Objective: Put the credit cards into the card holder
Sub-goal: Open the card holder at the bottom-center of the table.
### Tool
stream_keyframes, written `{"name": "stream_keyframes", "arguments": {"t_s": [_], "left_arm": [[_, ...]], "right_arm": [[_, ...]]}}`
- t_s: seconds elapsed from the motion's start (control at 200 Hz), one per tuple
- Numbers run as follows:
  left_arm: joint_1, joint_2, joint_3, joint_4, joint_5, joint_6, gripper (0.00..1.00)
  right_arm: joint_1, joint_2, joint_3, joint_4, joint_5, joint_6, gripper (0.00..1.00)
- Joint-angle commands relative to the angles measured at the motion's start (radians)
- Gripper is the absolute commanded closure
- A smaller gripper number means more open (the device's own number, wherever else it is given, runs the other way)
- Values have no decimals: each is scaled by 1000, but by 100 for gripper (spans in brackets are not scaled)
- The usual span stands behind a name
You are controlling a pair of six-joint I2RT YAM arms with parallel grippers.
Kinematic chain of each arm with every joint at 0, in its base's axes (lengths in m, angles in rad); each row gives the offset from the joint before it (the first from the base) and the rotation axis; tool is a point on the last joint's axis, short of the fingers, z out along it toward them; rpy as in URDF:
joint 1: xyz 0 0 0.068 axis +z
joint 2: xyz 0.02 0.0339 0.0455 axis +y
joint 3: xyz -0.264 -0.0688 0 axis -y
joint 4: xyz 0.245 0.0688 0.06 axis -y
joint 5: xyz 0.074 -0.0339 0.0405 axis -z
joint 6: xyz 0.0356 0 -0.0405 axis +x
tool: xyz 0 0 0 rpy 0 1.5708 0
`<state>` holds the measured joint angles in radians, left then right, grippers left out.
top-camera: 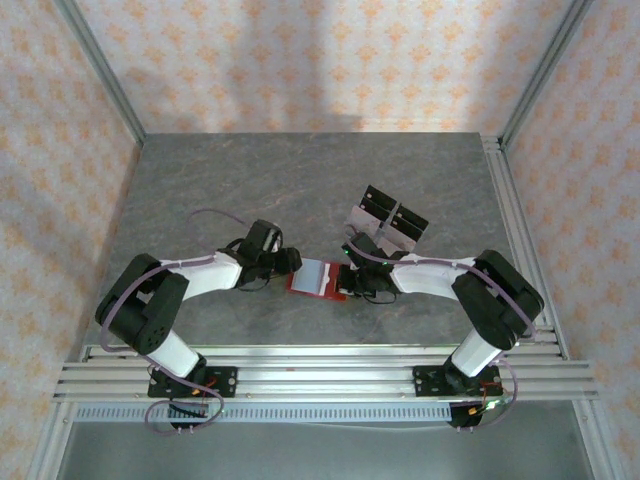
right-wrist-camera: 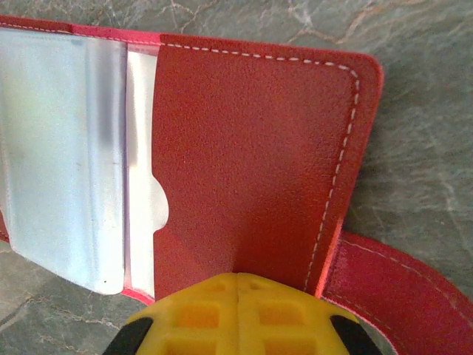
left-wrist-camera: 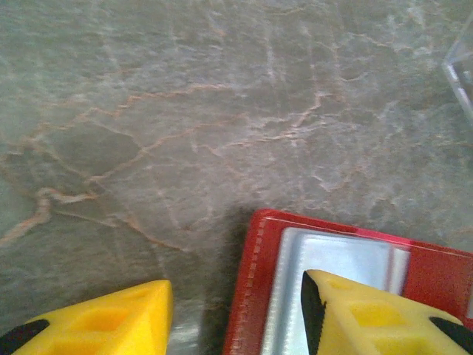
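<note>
The red card holder point(top-camera: 318, 278) lies open on the table between my two grippers. A clear, pale bluish plastic sleeve point(left-wrist-camera: 332, 255) lies on its pale inside, and the right wrist view shows that sleeve point(right-wrist-camera: 63, 148) left of the red pocket panel point(right-wrist-camera: 251, 148). My left gripper point(left-wrist-camera: 236, 285) is open and straddles the holder's left edge point(left-wrist-camera: 255, 281). One of its fingers point(left-wrist-camera: 355, 318) is over the sleeve, the other over bare table. My right gripper point(right-wrist-camera: 236, 279) is shut at the near edge of the pocket panel, which creases at its fingertips.
A clear acrylic stand with black strips point(top-camera: 388, 222) stands just behind the right gripper, and its corner point(left-wrist-camera: 462, 70) shows at the right edge of the left wrist view. The holder's red strap point(right-wrist-camera: 399, 281) trails to the right. Grey marbled table point(top-camera: 300, 180) stretches behind.
</note>
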<state>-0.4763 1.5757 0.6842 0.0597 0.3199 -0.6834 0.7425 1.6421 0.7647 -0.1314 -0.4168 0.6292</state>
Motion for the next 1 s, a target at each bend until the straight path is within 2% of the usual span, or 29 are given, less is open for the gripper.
{"name": "stream_keyframes", "arguments": {"t_s": [0.0,0.18,0.525,0.596,0.726,0.796,0.996], "left_arm": [[-5,7,-14,68,59,-14,50],[-4,7,-21,94,77,-29,52],[-4,-55,-29,55,51,-18,63],[-4,-69,-30,39,39,-12,61],[-4,-102,-28,-37,-49,10,49],[-4,-102,-22,-74,-82,29,46],[-4,-50,-29,-33,-38,33,44]], "right_arm": [[-6,120,-57,32,113,-16,100],[-6,127,-57,38,112,-16,100],[-6,135,-54,41,110,-15,100],[-6,137,-54,42,110,-17,100],[-6,138,-57,41,115,-14,100],[-6,141,-57,43,115,-15,100],[-5,145,-60,44,115,-15,100]]}}
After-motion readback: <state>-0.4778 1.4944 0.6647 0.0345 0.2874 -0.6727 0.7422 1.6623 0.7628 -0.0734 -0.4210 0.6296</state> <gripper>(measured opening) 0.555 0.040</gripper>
